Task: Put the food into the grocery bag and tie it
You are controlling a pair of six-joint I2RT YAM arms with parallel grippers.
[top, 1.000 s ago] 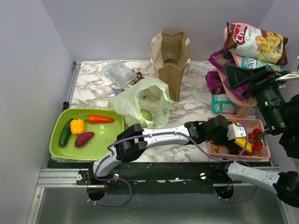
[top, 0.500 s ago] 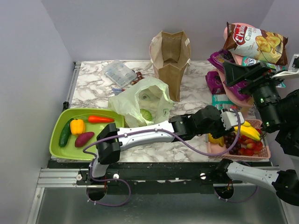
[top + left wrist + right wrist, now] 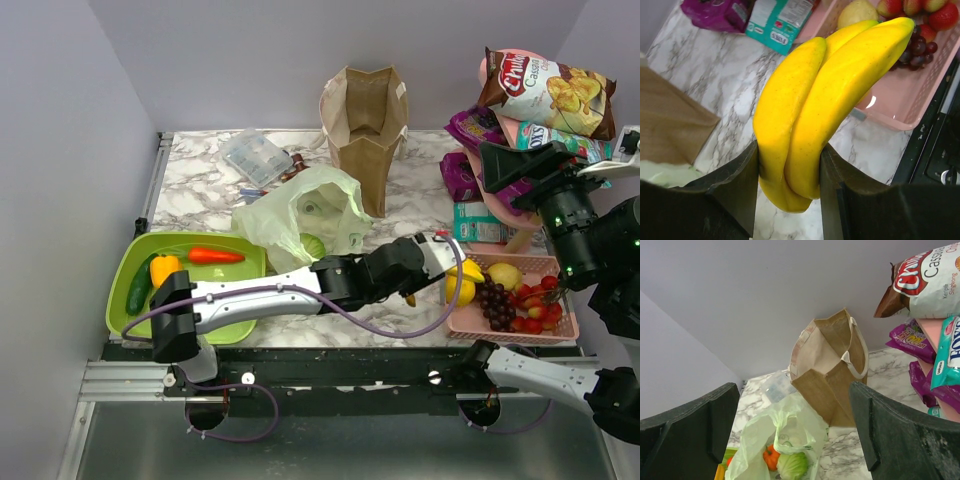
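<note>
Left gripper [image 3: 789, 156]: I have it clamped on the bananas [image 3: 830, 85], with a black finger pressing each side of the bunch near one end
Bananas: held over the marble table [image 3: 200, 185], just beside the near left corner of the pink basket [image 3: 512, 336], free ends pointing toward it
Pink basket: near right, with dark grapes [image 3: 497, 303], strawberries [image 3: 540, 318] and a pale yellow fruit [image 3: 504, 276] inside
Green tray [image 3: 238, 276]: near left, my left arm crossing over its near edge; I see a yellow-orange bell pepper [image 3: 163, 266], a carrot [image 3: 215, 256] and a cucumber [image 3: 137, 292] on it
Right gripper [image 3: 792, 415]: raised at the right side, jaws spread wide apart, nothing between them
Grocery bag [image 3: 300, 212]: mid-table, slumped with its mouth open; from my right wrist I see the cabbage [image 3: 791, 465] and the orange fruit [image 3: 771, 456] inside
Brown paper bag [image 3: 365, 135]: upright just behind the grocery bag
Chips bag [image 3: 545, 92]: far right, on top of the stacked snack packs
</note>
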